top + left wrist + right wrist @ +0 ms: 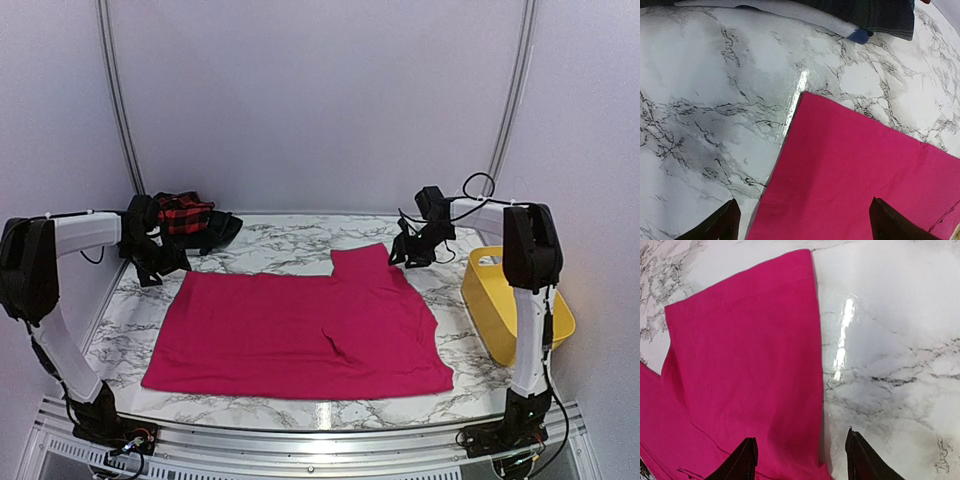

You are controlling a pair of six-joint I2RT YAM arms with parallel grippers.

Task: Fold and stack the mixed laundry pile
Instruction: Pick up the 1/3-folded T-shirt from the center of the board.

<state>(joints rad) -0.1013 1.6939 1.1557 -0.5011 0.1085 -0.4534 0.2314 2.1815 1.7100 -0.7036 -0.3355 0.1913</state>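
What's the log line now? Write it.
pink garment: spread flat | left gripper: open, above its corner | right gripper: open, above its sleeve | other garments: heaped far left

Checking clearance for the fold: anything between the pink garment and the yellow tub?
Nothing. Only a bare strip of marble table separates the pink garment from the yellow tub, as the top view shows.

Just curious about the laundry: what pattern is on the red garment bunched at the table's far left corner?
That garment is red-and-black checked, clearest in the top external view.
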